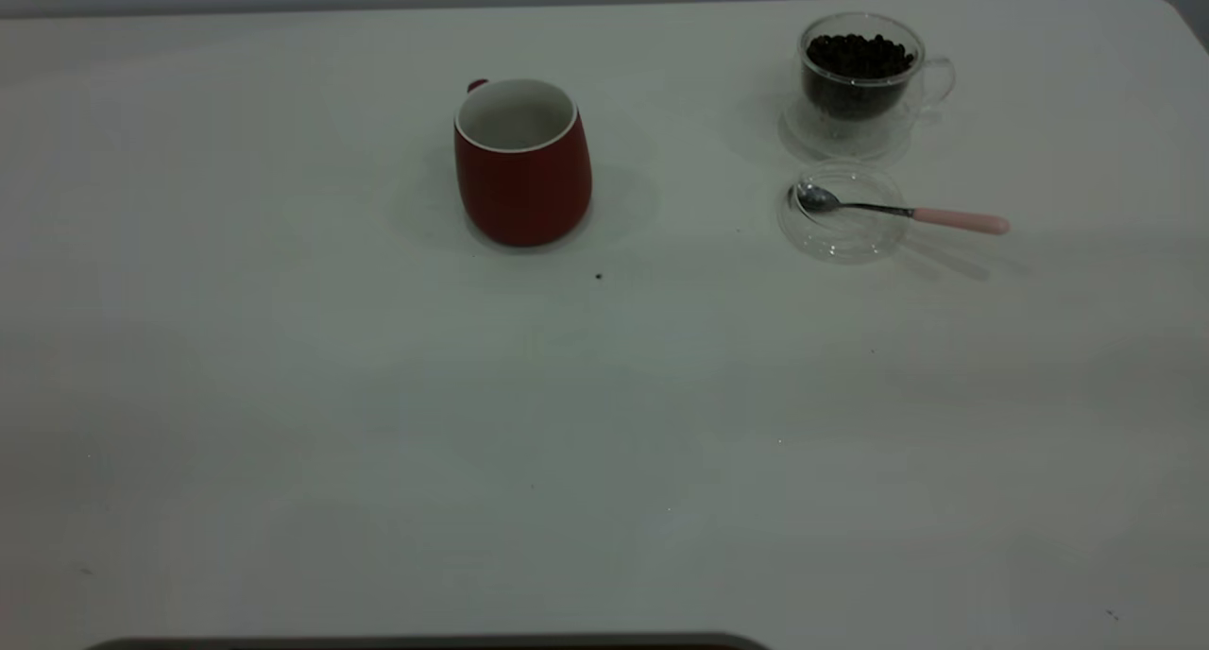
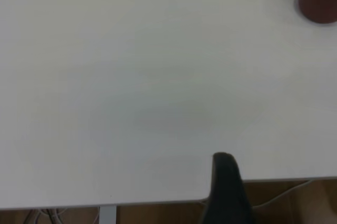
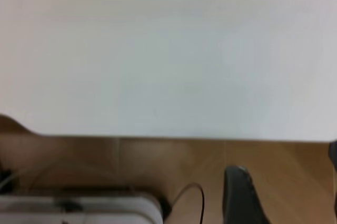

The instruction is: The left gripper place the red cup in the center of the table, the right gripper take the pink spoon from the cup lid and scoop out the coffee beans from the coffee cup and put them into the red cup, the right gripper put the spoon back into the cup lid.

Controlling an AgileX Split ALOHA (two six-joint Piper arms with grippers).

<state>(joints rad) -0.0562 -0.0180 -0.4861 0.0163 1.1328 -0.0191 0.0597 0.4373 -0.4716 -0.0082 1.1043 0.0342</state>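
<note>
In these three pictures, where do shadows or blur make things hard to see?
Exterior view: dim light; soft shadows beside the red cup and beside the pink spoon; the cup lid is faint against the table. Left wrist view: soft but readable. Right wrist view: blurred, especially the floor.

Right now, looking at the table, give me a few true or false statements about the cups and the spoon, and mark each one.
1. The red cup stands upright with nothing visible inside. True.
2. The pink spoon is in the red cup. False: its bowl rests in the cup lid, its handle sticking out past the rim.
3. The coffee cup holds the coffee beans. True.
4. The cup lid sits on top of the coffee cup. False: it lies on the table beside it.
5. An end effector grips the red cup. False: nothing touches it.
</note>
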